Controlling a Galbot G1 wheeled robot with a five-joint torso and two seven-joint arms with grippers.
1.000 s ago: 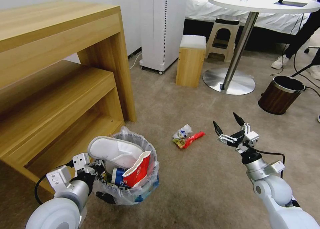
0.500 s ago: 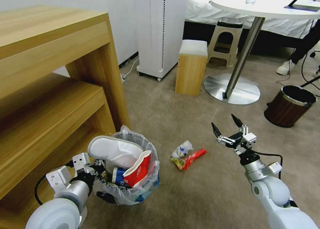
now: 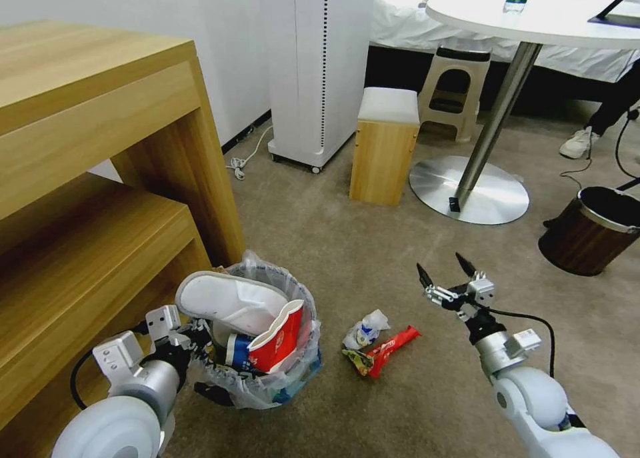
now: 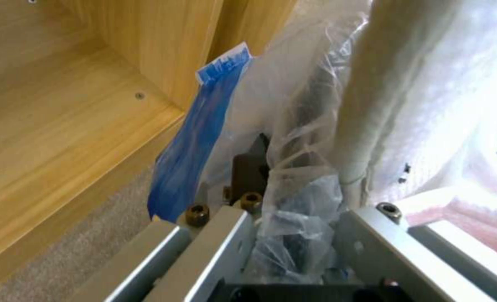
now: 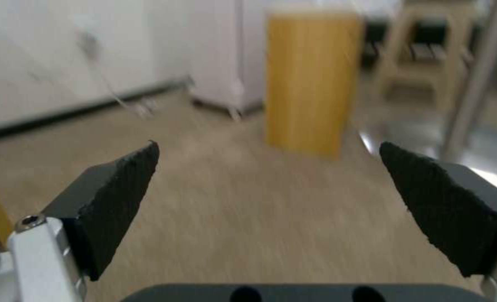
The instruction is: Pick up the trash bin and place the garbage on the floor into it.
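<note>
The left gripper (image 3: 190, 351) has its fingers clamped on the rim of the trash bin (image 3: 267, 378), carrying it beside the wooden shelf (image 3: 100, 245) so litter can drop in. The right gripper (image 3: 445, 277), fingers apart, hovers near wrappers (image 3: 377, 341) on the floor (image 3: 347, 245).
</note>
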